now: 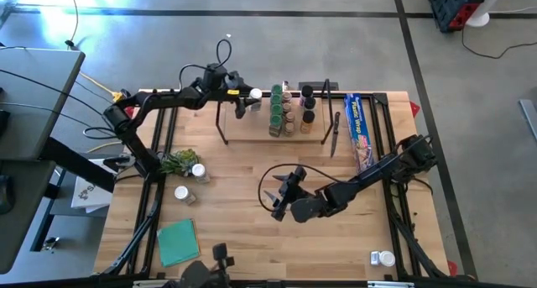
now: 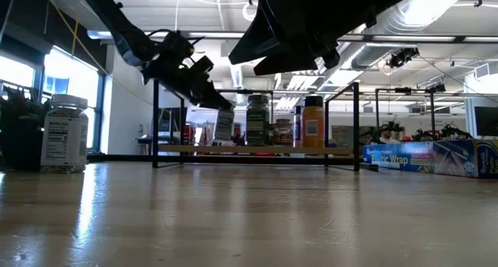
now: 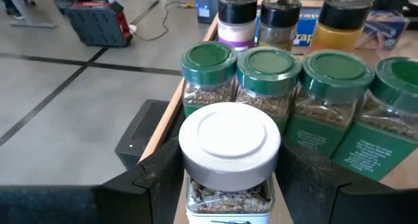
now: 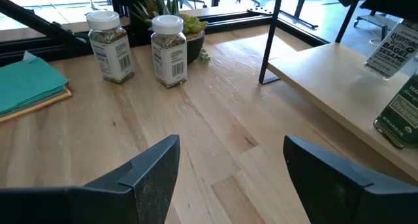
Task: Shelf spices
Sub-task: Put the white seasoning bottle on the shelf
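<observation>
White-lidded jar (image 3: 229, 145) clamped between left gripper (image 3: 228, 185) fingers, seemingly above shelf (image 1: 252, 128)

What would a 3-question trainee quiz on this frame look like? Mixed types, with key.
1. True or false: the left gripper holds a white-lidded jar at the shelf.
2. The right gripper is: A) open, empty B) shut on a jar.
3. What colour are the lids of the jars nearest the held jar?

Key: 1 true; 2 A; 3 green.
</observation>
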{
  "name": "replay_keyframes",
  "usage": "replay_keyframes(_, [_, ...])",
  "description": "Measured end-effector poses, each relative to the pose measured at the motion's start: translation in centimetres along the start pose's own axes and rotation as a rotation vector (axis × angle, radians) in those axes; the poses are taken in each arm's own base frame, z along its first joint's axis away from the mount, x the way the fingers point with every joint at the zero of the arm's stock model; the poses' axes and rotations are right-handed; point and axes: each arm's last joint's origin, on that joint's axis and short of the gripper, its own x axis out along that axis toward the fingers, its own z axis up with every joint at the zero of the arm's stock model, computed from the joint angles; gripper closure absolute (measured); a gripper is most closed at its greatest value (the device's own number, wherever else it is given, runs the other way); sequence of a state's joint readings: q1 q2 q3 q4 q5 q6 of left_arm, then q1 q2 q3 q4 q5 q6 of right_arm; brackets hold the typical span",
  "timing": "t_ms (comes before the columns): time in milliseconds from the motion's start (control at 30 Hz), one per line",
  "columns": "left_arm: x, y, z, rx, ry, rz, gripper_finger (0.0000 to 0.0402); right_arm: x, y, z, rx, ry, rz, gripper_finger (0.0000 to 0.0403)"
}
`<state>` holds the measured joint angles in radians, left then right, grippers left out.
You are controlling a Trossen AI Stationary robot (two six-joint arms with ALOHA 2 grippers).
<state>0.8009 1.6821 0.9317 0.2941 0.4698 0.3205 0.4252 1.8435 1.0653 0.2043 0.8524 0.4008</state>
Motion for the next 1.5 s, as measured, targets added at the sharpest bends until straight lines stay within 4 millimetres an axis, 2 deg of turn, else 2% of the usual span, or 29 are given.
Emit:
replay_keyframes(667, [-0.3, 0.5, -0.5, 0.034, 0.048, 0.04, 0.0183, 0.4, -0.3, 0.1, 0.015, 0.011, 0.012, 0.0135])
replay_keyframes(1067, [-1.0, 0.5, -0.3, 0.037, 0.1, 0.128, 0.0119, 0.4, -0.2, 0.1, 0.034, 0.013, 0.017, 0.0135])
replay_keyframes(1233, [-2.1, 0.4, 0.8, 0.098, 0.089, 0.145, 0.0117, 0.3, -0.2, 0.0, 0.032, 0.014, 0.021, 0.0135])
replay_keyframes(1500, [-2.5, 0.2, 0.7, 0.125, 0.135, 0.15, 0.0124, 0.3, -0.2, 0.0, 0.033, 0.014, 0.023, 0.0135])
